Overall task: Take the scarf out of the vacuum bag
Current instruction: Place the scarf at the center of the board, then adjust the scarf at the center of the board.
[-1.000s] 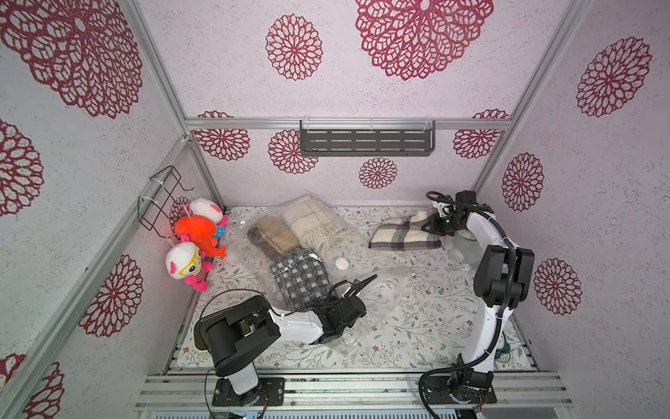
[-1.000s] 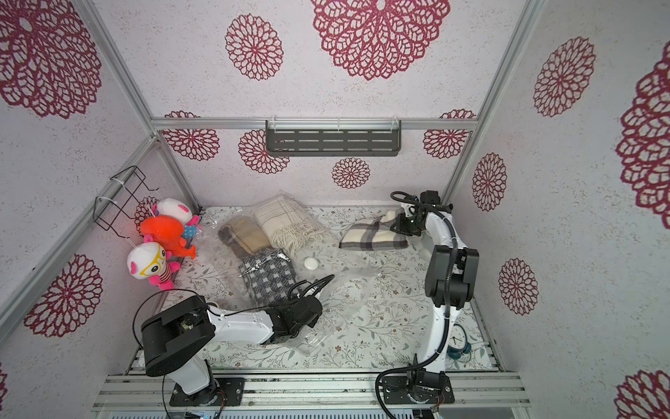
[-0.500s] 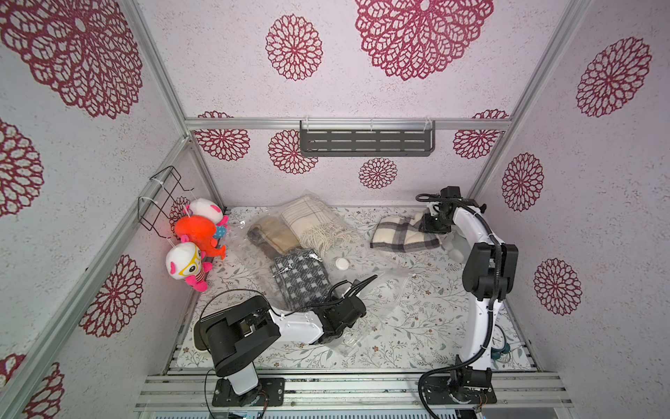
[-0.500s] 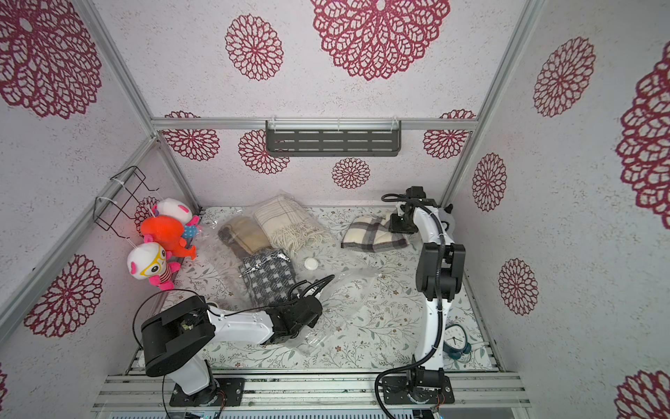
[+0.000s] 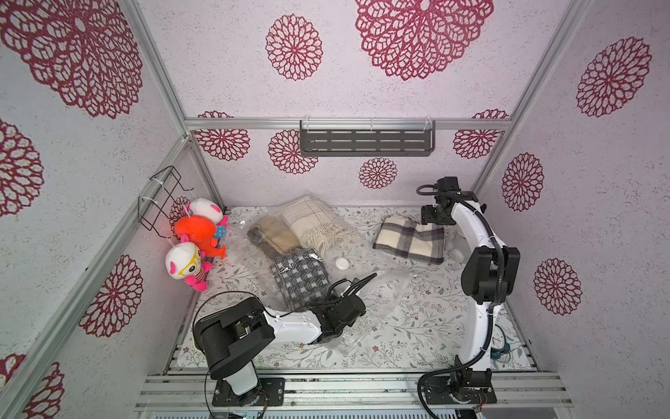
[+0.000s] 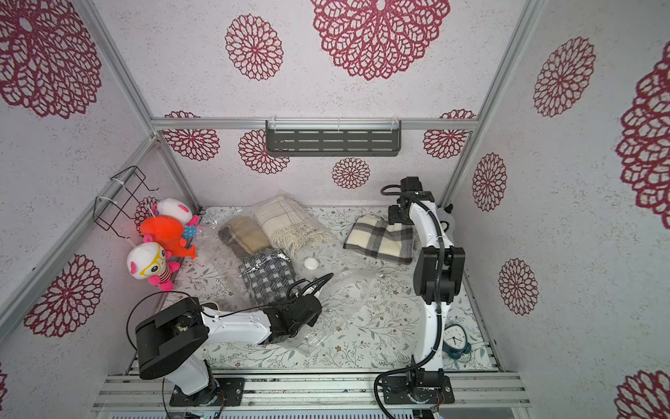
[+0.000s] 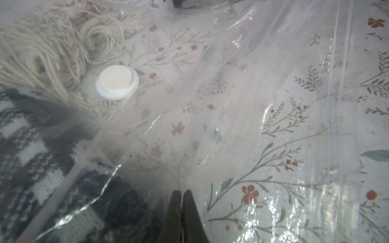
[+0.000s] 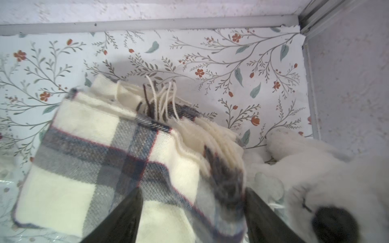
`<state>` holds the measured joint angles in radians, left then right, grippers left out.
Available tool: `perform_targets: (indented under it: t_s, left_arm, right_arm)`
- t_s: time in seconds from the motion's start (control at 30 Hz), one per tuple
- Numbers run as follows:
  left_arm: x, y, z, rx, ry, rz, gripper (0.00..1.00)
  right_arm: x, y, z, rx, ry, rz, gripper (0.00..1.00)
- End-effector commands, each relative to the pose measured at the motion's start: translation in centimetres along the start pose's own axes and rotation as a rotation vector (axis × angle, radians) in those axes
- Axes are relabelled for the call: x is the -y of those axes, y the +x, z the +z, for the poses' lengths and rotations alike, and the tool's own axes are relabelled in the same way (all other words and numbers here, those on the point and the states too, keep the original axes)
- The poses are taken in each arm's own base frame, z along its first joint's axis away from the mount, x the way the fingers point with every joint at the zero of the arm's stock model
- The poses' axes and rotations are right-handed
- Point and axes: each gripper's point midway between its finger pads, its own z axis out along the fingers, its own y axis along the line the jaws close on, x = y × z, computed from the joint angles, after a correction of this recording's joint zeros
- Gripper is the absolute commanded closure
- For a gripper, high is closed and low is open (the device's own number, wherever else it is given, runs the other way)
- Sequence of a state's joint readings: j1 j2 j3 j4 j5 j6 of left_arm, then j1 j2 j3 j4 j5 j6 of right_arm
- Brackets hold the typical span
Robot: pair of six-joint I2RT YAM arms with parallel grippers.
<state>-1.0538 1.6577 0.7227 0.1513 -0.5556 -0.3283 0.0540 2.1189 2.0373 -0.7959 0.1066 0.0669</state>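
The vacuum bag [image 5: 380,290] [image 6: 348,286] lies clear and crinkled across the middle of the floral table, its white valve cap [image 5: 342,263] [image 7: 117,82] facing up. Under its plastic I see a cream fringed scarf [image 5: 311,221], a tan one [image 5: 272,235] and a grey-and-white checked one [image 5: 299,275]. My left gripper [image 7: 182,192] is shut, pinching the bag's film [image 7: 231,105] near the checked scarf. A cream plaid scarf [image 5: 409,239] [image 8: 94,147] lies outside the bag at the back right. My right gripper [image 5: 429,217] [image 8: 193,189] is open, its jaws wide on either side of that scarf's fringed end.
Plush toys [image 5: 195,232] and a wire basket [image 5: 159,196] hang on the left wall. A grey shelf [image 5: 366,141] sits on the back wall. A white plush toy [image 8: 315,178] lies in the back right corner beside the plaid scarf. A clock [image 6: 455,339] rests near the right arm's base.
The right gripper has opened and let go of the plaid scarf, which now lies on the table. The right arm has shifted a little. The left arm has not moved.
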Motion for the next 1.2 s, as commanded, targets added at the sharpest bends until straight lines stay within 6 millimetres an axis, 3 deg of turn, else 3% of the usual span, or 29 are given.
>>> perform_targets:
  t_s: [0.0,0.07,0.2,0.37,0.47,0.67,0.8,0.87,1.0,1.17]
  left_arm:
    - [-0.6,-1.4,-0.9,0.035,-0.01,-0.037,1.0]
    - [-0.7,-1.5,-1.1,0.039,-0.012,-0.049,1.0]
    - [-0.6,-1.6,-1.4,0.034,-0.004,-0.057,1.0]
    - [-1.0,-2.0,-2.0,0.041,-0.016,-0.068,1.0]
    - [-1.1,-2.3,-2.7,0.05,-0.002,-0.076,1.0]
    - [-0.9,-2.9,-3.7,0.072,0.025,-0.089,1.0]
    - [-1.1,-3.1,-4.4,0.089,0.028,-0.105,1.0]
    - [-1.2,-3.2,-4.6,0.095,0.035,-0.111,1.0]
    - [-1.3,-3.0,-4.5,0.092,0.026,-0.111,1.0]
    - [-1.6,-2.8,-4.5,0.091,0.007,-0.113,1.0]
  right_arm:
    - [-1.8,0.1,-5.4,0.087,-0.026,0.069,0.26]
    - [-3.1,2.4,-5.8,0.085,-0.042,0.092,0.26]
    - [-3.5,6.1,-6.4,0.091,-0.057,0.169,0.28]
    - [-4.5,14.2,-4.0,-0.029,-0.115,0.222,0.33]
    - [-3.7,16.3,-2.9,-0.037,-0.094,0.228,0.34]
    - [-2.4,17.1,0.9,-0.082,-0.063,0.256,0.36]
    - [0.0,16.8,3.3,-0.093,-0.039,0.32,0.38]
    - [0.9,15.7,3.8,-0.052,-0.05,0.366,0.39]
    - [0.1,13.1,4.6,-0.02,-0.076,0.353,0.39]
    - [0.4,12.2,6.9,-0.05,-0.036,0.349,0.39]
